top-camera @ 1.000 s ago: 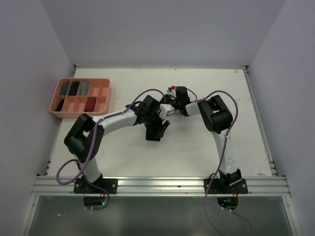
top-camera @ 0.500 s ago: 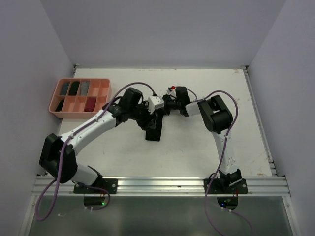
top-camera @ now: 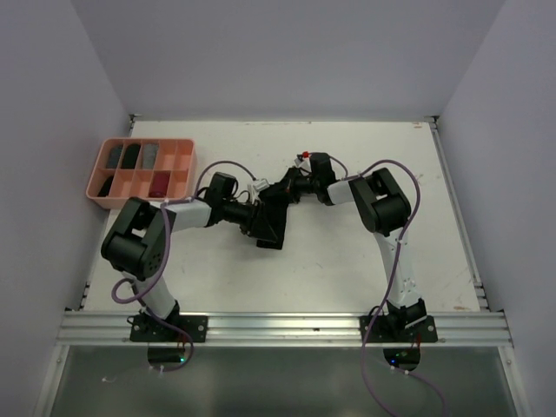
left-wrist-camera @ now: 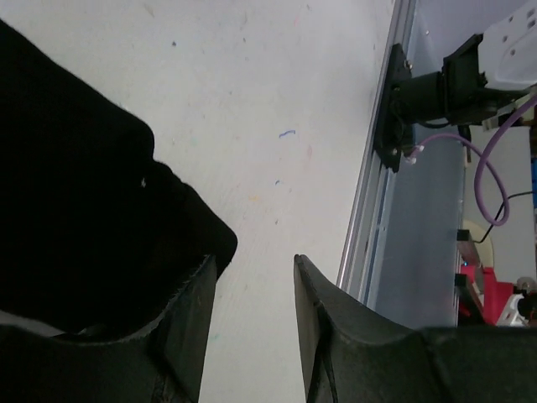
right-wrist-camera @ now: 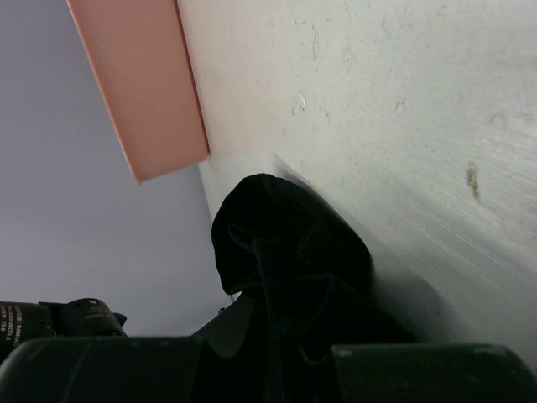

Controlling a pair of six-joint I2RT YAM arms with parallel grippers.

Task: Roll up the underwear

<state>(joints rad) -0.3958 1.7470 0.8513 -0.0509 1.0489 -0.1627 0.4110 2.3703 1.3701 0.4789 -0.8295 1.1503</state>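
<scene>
Two arms reach toward each other over the middle of the table, and the black underwear lies between them there, as a dark bunched strip that goes from the near left up toward the far right

In the right wrist view, the right gripper has its fingers pressed together on the black cloth: the cloth comes out from between them as a rounded, wrinkled lump which rests on the white surface. So one end of the garment is pinched by this gripper, the end that is farther from the arm bases

In the left wrist view, the left gripper is low over the table with its two fingers standing apart, and mostly bare table shows in the gap. The black cloth lies below and behind one finger, reaching past its tip, but it is not held between the fingers

At the far left of the table stands the salmon-pink tray, well apart from the garment. Its compartments hold some small dark and grey things; what they are I cannot tell
</scene>
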